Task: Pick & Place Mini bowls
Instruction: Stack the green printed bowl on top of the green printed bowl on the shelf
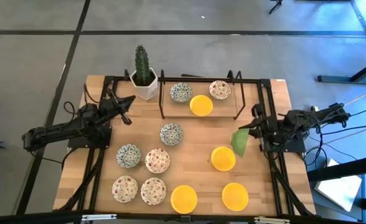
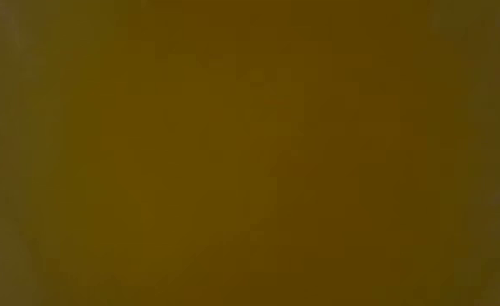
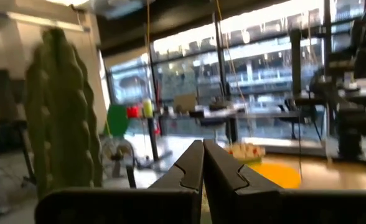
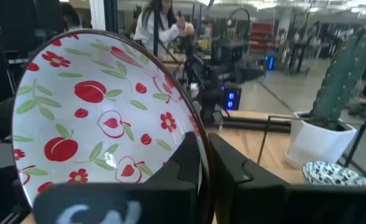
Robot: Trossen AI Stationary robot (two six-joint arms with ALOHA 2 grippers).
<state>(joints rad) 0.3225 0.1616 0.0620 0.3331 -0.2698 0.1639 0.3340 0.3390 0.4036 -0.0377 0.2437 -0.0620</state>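
pinched on its rim between our right pincer (image 4: 205,171) fingers stands a mini bowl (image 4: 102,115), white inside with red fruit and flowers, tilted almost upright. from above its outside looks green, and it hangs over the table (image 1: 195,140) just above a yellow bowl (image 1: 223,158). we think the thin rim hold is the risk: if the bowl turns in the fingers it may slip and fall on the yellow one below. beyond the pincer, the rack (image 1: 198,93) already carries three bowls, so space there is small and a knock is possible. farther, past the cactus pot (image 1: 144,84), our left pincer (image 3: 203,163) waits, pressed together and holding nothing. other bowls lie on the table.
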